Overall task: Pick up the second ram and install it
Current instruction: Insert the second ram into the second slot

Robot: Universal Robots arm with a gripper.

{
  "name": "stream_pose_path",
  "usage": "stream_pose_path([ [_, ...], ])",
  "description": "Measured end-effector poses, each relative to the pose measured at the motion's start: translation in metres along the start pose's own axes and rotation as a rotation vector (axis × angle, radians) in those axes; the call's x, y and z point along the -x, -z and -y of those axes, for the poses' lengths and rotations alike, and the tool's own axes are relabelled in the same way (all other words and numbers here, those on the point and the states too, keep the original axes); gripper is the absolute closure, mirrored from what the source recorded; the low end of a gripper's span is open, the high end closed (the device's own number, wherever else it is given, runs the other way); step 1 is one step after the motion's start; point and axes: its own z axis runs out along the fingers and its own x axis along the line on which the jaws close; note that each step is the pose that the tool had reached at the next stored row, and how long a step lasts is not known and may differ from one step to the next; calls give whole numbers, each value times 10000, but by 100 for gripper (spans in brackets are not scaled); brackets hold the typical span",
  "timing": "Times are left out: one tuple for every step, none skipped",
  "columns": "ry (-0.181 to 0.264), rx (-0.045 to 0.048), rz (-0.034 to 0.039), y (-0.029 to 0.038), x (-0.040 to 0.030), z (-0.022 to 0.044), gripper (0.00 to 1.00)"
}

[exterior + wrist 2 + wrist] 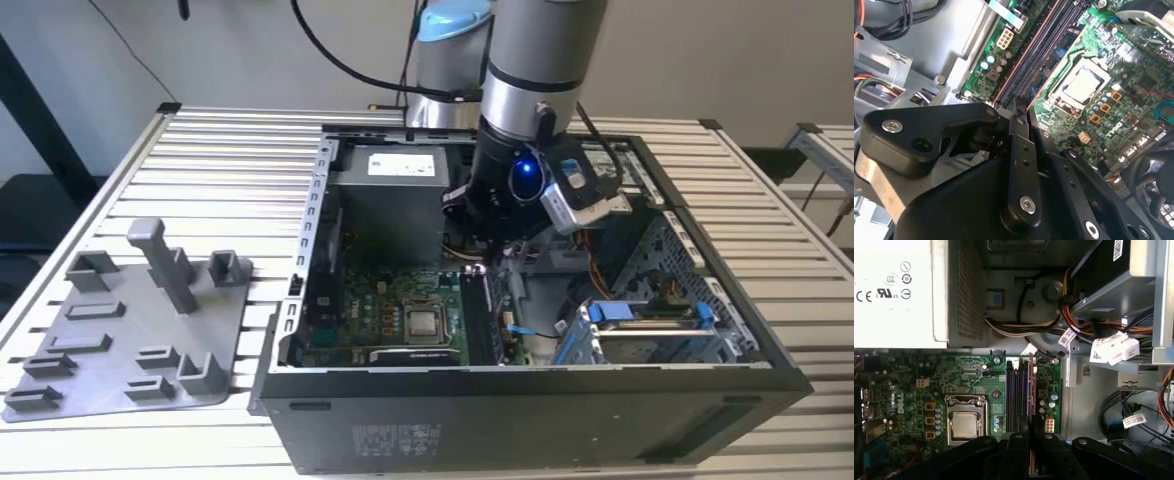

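Note:
Inside the open black computer case (534, 420), my gripper (491, 262) hangs low over the green motherboard (387, 310). In the first wrist view its black fingers (1016, 440) are shut on the second ram (1031, 390). This thin dark strip with a coppery edge stands on edge along the outermost of the memory slots (1016, 395). Whether it is seated in a slot I cannot tell. In the second wrist view the gripper (1018, 107) meets at the near end of the memory slots (1044, 45).
A silver processor socket (965, 424) lies beside the slots. The power supply (394, 165) and bundled cables (1074, 335) crowd the far end, and a drive cage with blue tabs (654, 330) stands at the exterior view's right. A grey tray with posts (120, 340) lies outside the case.

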Motion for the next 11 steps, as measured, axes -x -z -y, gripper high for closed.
stream_pose_path([
  [1,-3,-7,-2,-3,4,86],
  [0,-2,-13,-7,-6,8,86],
  [0,0,-18,-19,-11,10,86],
  [-1,-2,-21,-34,-15,11,86],
  [-1,-3,-27,-49,-16,12,86],
  [1,-4,-34,-64,-18,12,86],
  [0,-4,-42,-80,-22,13,86],
  [0,-4,-49,-97,-28,15,86],
  [0,-4,-61,-110,-35,19,86],
  [0,-4,-69,-121,-43,21,86],
  [0,-5,-75,-137,-50,22,86],
])
